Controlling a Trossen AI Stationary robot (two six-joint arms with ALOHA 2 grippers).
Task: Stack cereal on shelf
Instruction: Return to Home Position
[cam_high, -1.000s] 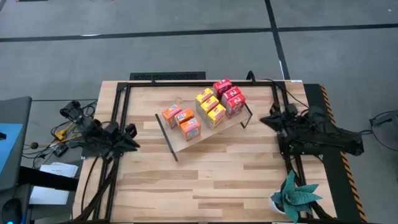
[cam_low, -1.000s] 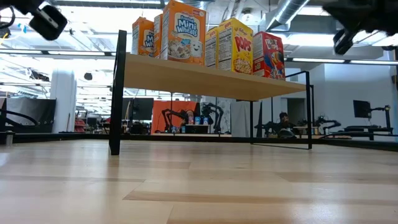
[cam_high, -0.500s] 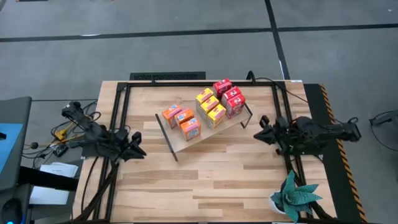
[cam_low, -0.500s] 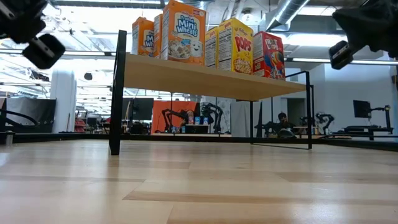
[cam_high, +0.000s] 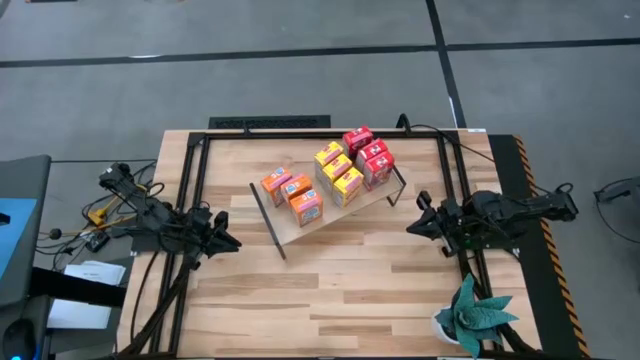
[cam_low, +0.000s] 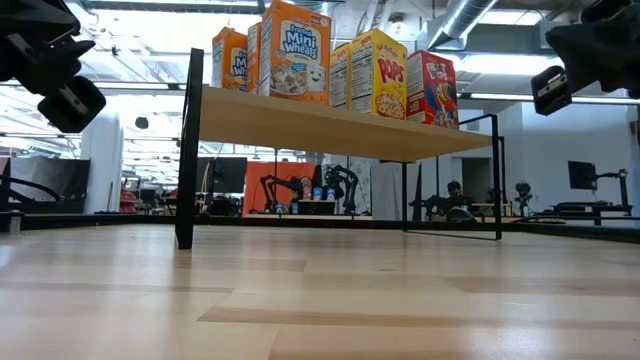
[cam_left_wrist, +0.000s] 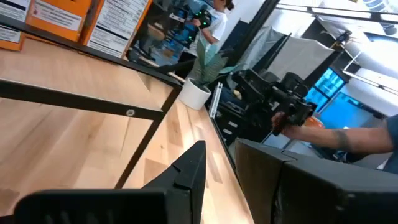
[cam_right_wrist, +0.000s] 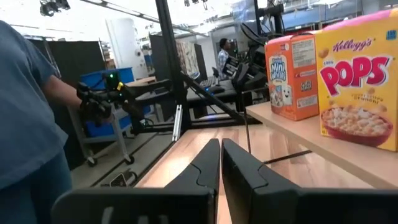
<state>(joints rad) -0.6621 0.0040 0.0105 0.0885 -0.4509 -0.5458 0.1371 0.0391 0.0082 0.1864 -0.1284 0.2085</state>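
Observation:
Nine small cereal boxes (cam_high: 338, 170), in orange, yellow and red, stand upright in three rows on the shelf (cam_high: 330, 215), a light-wood board on thin black rod frames in the middle of the table. The low view shows the boxes (cam_low: 295, 50) on the raised board (cam_low: 330, 125). My left gripper (cam_high: 225, 238) hovers mostly shut to the left of the shelf, pointing toward it. My right gripper (cam_high: 414, 222) hovers shut to the right of the shelf, also pointing toward it. Both are off the table and touch nothing.
A black rail frame (cam_high: 300, 133) runs around the tabletop. A potted plant (cam_high: 475, 315) stands at the near right corner. Bare wood lies between the shelf and the near edge. A person (cam_right_wrist: 25, 124) stands beyond the table's side, and an arm (cam_left_wrist: 348, 134) shows in the left wrist view.
Both grippers have come down and moved inward toward the shelf. The left one shifted right and toward the near edge. The right arm reached out, carrying its gripper left and toward the near edge. The boxes and shelf stayed put.

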